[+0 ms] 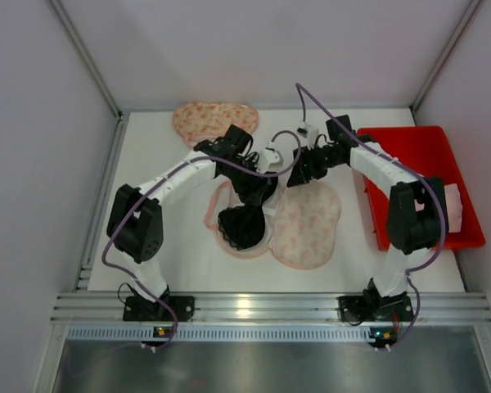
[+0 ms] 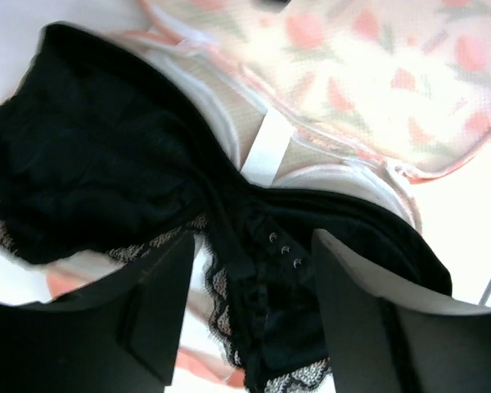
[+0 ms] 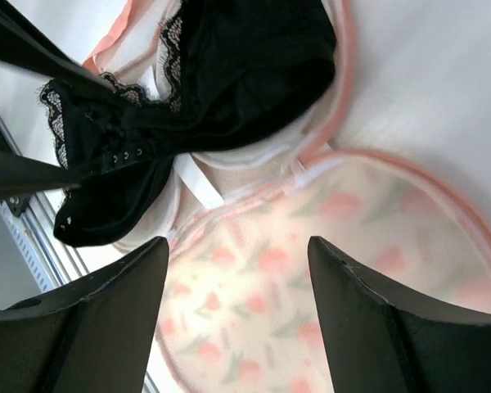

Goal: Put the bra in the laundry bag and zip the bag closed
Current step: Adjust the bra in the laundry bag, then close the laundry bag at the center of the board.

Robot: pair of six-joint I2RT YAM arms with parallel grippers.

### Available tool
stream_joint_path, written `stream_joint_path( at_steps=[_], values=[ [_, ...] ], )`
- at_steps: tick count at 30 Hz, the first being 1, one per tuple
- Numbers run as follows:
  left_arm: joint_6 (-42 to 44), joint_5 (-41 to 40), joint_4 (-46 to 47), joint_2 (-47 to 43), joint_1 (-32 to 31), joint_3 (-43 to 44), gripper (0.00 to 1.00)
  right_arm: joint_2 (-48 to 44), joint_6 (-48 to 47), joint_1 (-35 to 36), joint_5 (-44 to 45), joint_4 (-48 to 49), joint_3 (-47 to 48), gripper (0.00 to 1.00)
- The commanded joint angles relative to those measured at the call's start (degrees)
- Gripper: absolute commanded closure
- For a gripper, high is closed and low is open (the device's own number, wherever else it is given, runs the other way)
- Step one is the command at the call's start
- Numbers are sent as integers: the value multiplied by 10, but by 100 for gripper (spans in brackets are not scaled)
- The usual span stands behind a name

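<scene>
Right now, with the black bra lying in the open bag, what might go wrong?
Lace and the hook strap of the bra seem to spill toward the pink rim of the laundry bag, so zipping it shut could snag them. The left gripper hangs open right over the hooks; lifting away might drag the bra out.

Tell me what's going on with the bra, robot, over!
Left hand open, over the black bra. Right hand open above the flowered flap. Bra lying in the laundry bag, bag unzipped, wide open. Over.
</scene>
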Motion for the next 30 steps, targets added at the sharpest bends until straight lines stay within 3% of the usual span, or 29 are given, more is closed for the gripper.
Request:
stream_joint_path(
  at_steps=[1, 6, 7, 9, 10, 16, 20, 30],
  values=[
    [-99, -36, 29, -79, 10, 22, 30, -77, 12, -31, 26, -27, -27, 30],
    [-166, -32, 39, -138, 41, 20, 25, -151, 48, -93, 83, -68, -93, 32],
    [-177, -15, 47, -147, 63, 16, 15, -160, 50, -110, 107, -74, -112, 33],
    [-220, 13, 67, -172, 109, 5, 12, -185, 62, -125, 143, -93, -134, 34],
    [-238, 43, 89, -179, 129, -5, 2, -190, 81, -136, 169, -100, -141, 35],
    [-311, 40, 110, -207, 232, -30, 2, -206, 141, -148, 224, -136, -192, 38],
    [-344, -14, 181, -260, 278, -85, 2, -231, 167, -148, 216, -113, -252, 42],
    [-327, -37, 203, -337, 294, -156, 2, -196, 183, -126, 215, -51, -302, 55]
  ],
)
